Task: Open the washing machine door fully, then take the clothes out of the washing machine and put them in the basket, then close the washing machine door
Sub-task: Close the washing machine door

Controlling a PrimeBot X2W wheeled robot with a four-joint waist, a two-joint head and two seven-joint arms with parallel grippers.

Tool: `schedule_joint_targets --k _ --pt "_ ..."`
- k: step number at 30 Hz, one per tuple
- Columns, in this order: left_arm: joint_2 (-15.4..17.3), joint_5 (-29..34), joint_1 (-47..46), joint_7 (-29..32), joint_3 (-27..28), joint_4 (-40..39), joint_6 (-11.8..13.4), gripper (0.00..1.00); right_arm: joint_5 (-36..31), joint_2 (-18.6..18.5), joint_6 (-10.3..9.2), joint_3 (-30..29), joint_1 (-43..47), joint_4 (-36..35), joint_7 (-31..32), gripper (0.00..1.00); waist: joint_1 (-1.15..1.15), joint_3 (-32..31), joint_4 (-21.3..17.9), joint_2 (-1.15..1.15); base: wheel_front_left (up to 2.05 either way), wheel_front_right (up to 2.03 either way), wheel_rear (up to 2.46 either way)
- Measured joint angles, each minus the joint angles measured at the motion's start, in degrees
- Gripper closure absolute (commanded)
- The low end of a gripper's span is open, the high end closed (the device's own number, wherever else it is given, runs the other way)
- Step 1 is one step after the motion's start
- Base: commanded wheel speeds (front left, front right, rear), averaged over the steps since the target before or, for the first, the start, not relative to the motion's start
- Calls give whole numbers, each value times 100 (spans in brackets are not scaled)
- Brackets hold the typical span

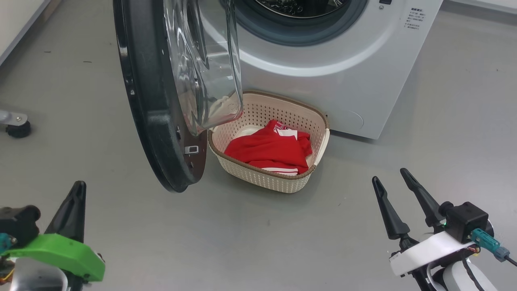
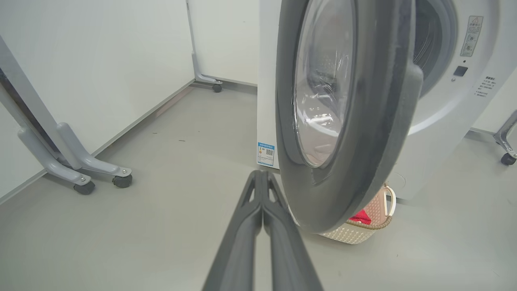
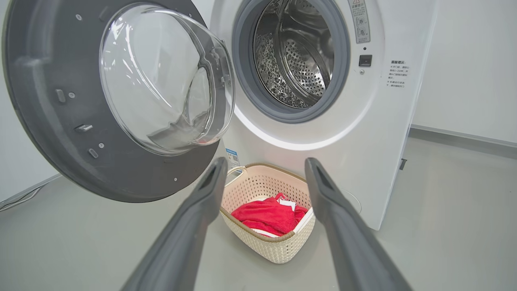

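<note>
Head view: clothes (image 1: 268, 151) red, heaped in basket (image 1: 262, 178), centre frame, against washing machine (image 1: 323, 81). Drum (image 3: 295, 60) looks empty in right wrist view. Washing machine door (image 1: 161, 101) wide open, upper left. Step likely: closing door; needs push on outer face toward drum. Left fingers (image 2: 246, 230) pressed together, lower left, near door rim, not touching. Right fingers (image 1: 387, 208) spread, empty, lower right, apart from basket.
</note>
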Motion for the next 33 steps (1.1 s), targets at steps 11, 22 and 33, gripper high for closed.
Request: schedule_joint_targets --k 11,22,33 --pt "-182 319 310 -1059 -15 522 0 0 -43 44 1 2 44 18 0 0 0 -63 -70 0 0 0 0" --pt "-175 578 327 -1674 -87 780 0 0 -44 91 1 -5 44 18 0 0 0 -69 -129 0 0 0 0" --pt "-176 631 327 -2060 -134 1009 0 0 -54 120 2 -79 44 16 0 0 0 -45 -133 0 0 0 0"
